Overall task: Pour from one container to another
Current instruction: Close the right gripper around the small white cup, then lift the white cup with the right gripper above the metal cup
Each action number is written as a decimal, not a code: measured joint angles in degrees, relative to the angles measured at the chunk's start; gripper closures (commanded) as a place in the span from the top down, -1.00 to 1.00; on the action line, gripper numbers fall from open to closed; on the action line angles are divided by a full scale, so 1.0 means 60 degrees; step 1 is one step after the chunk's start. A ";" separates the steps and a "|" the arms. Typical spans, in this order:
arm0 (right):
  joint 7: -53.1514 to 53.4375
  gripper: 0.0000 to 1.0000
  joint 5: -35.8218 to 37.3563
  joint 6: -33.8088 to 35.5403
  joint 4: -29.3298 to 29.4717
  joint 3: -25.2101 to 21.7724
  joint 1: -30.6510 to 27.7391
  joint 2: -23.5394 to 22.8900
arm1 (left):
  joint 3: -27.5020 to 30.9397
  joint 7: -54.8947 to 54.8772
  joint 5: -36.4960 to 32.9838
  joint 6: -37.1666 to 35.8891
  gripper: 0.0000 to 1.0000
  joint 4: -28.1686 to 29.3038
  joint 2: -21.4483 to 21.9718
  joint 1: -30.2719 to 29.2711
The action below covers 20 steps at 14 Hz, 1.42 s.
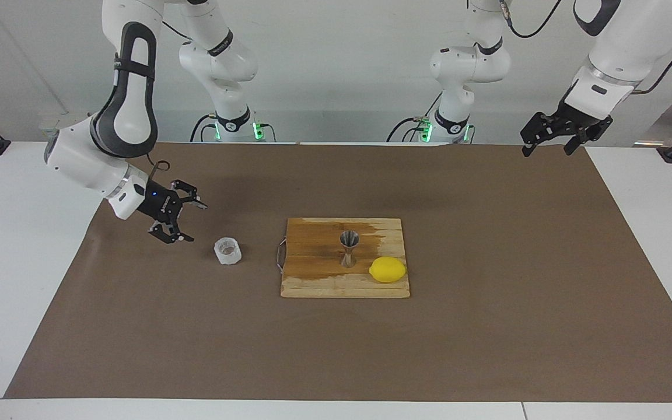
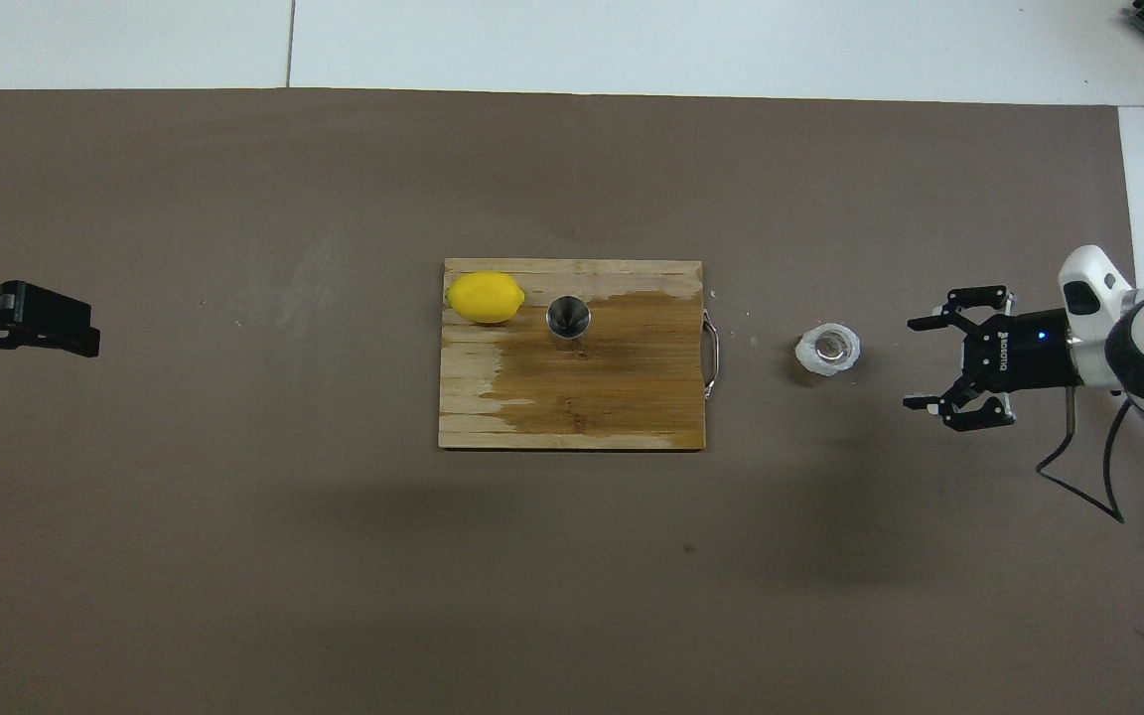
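Two white, rounded arms with glossy shells are seen, with black panels set into some links and dark bands at the joints. Green lights are lit at both bases. The right hand point(image 1: 184, 221) is made of black skeletal links, a small blue light is shown on its body, and white lettering is printed there too. A thin black cable is looped off its wrist. The left hand point(image 1: 550, 146) is built the same, black below a white wrist.

Light: bright, even, from above.
Shadows: soft, faint on the brown mat point(image 1: 487, 326).
Glare: none.
Focus: both views sharp, undistorted.
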<state>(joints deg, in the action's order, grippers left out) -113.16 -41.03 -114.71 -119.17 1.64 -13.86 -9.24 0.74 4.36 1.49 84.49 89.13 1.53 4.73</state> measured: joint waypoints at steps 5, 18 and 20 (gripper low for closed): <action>-0.2797 1.00 -0.2089 -0.0119 -0.0175 0.0021 -0.0001 -0.1281 | -0.0035 0.0000 0.0000 0.0000 1.00 0.0005 -0.0001 0.0012; -0.4130 0.01 -0.3600 -0.0283 0.0235 0.0153 0.0411 -0.2226 | -0.0006 0.0000 0.0000 0.0000 1.00 0.0005 -0.0002 0.0006; -0.4179 -0.80 -0.3600 -0.0561 0.0235 0.0151 0.0410 -0.2226 | -0.0006 0.0000 0.0000 0.0000 1.00 0.0005 -0.0002 0.0006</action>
<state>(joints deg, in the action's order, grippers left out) -138.23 -62.63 -118.08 -117.76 2.55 -11.40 -22.60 0.70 4.36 1.49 84.49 89.16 1.52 4.76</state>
